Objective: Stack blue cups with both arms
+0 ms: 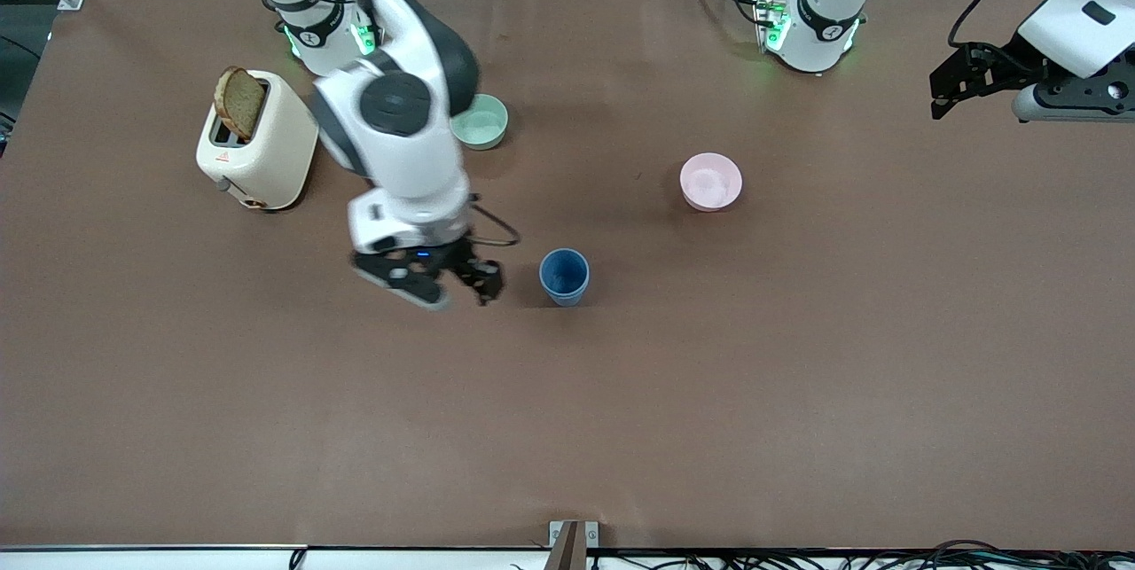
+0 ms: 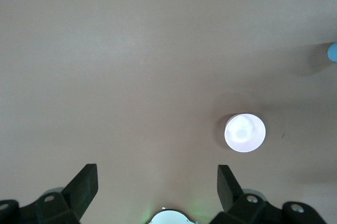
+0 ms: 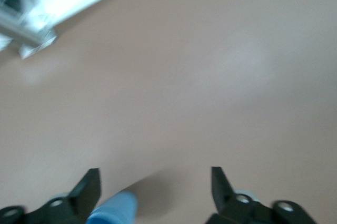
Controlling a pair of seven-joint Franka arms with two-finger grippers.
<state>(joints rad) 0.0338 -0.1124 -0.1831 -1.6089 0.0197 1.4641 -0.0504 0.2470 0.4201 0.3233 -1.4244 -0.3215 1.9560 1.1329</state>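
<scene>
One blue cup stands upright near the middle of the brown table; no second blue cup shows apart from it. My right gripper moves well above the table beside the cup, toward the right arm's end, open and empty. In the right wrist view the cup shows low beside one finger of the open right gripper. My left gripper waits open and empty, high over the left arm's end of the table. In the left wrist view the left gripper is open over bare table, and a sliver of the cup shows at the edge.
A cream toaster holding a bread slice stands toward the right arm's end. A pale green bowl sits by the right arm's elbow. A pink bowl lies farther from the camera than the cup; it also shows in the left wrist view.
</scene>
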